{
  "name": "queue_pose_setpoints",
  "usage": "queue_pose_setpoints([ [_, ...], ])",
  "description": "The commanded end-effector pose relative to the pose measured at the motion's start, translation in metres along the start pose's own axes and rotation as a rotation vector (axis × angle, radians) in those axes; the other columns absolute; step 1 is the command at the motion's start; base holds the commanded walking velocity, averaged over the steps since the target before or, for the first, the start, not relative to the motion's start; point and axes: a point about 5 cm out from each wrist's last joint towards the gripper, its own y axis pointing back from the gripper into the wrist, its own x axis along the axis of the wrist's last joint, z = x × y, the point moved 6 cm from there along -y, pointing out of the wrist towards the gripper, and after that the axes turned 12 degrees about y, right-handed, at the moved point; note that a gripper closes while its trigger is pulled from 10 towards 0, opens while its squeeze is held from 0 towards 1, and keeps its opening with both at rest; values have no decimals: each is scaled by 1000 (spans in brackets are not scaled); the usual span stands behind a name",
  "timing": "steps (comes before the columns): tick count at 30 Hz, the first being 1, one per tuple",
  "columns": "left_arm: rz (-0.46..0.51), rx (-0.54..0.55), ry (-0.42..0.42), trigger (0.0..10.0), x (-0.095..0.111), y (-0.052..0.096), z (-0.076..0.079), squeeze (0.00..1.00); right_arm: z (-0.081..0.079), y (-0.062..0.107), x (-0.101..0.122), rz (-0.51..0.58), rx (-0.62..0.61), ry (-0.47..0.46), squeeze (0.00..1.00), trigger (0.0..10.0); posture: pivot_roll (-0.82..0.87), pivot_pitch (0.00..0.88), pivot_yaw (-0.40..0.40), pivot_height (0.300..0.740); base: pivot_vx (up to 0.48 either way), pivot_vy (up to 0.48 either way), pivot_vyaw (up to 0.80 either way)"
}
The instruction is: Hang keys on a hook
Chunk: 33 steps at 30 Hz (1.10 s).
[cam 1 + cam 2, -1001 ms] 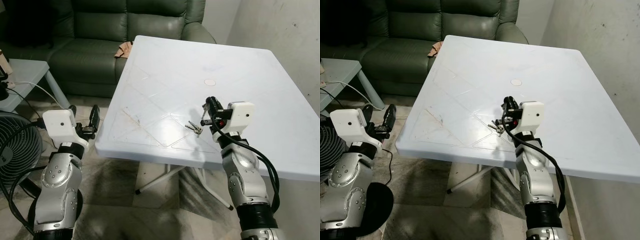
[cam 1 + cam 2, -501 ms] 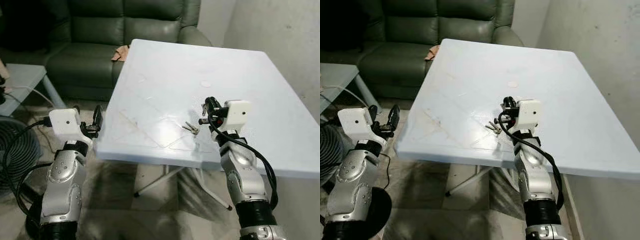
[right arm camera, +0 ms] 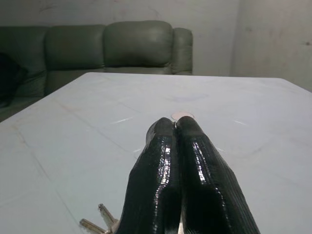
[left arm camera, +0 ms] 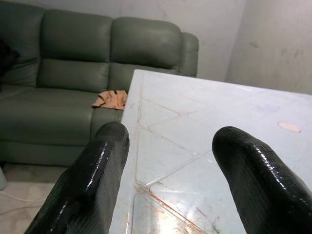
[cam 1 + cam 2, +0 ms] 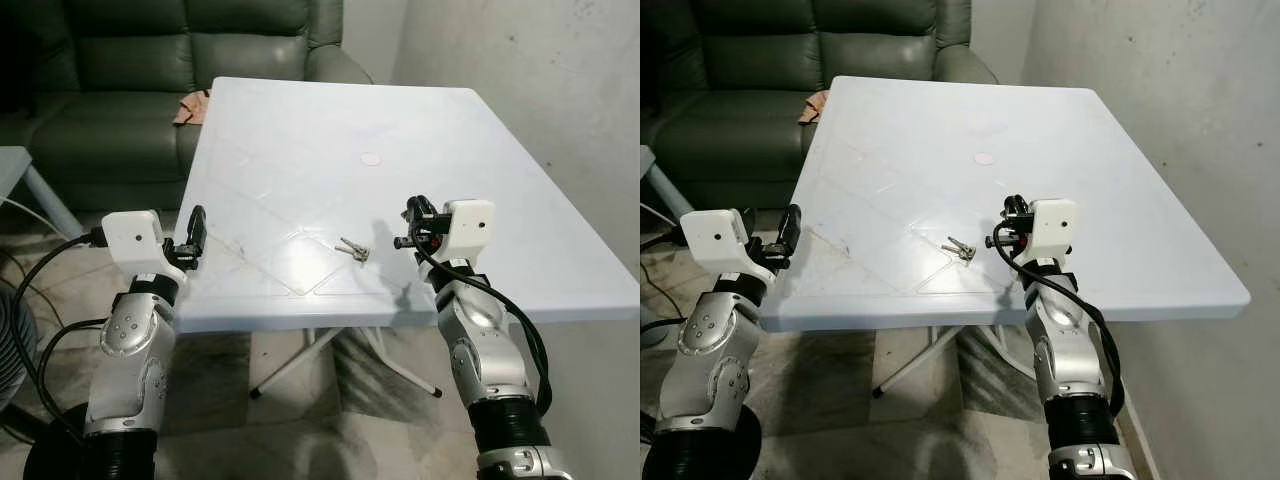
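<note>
Keys [image 5: 353,250] lie loose on the white counter [image 5: 300,130], just beside the right jaws [image 5: 410,226], pressed together, empty; left jaws [image 5: 193,233] spread wide at its near edge.

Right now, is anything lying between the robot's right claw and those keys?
No. Bare white table separates the shut right gripper from the keys, seen from the head cameras.
</note>
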Motion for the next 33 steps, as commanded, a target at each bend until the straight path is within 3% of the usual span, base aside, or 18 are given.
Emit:
queue_pose_setpoints([
  [1, 7, -7, -6, 10000, 3, -6, 1, 0, 1, -1, 2, 2, -6, 20, 0, 10000, -101, 0, -16, 724, 0, 0, -750],
  [21, -17, -20, -38, 10000, -2, -5, 4, 0, -7, -2, 2, 3, 20, 36, 0, 10000, -87, 0, -28, 724, 0, 0, -752],
  [28, -21, -21, 2, 10000, -3, -3, 4, 0, -9, -1, 1, 2, 29, 38, 0, 10000, -86, 0, -31, 724, 0, 0, -750],
  [33, -21, -20, 5, 10000, -3, -2, 4, 0, -10, 0, 0, 0, 34, 40, 0, 10000, -86, 0, -32, 724, 0, 344, -750],
])
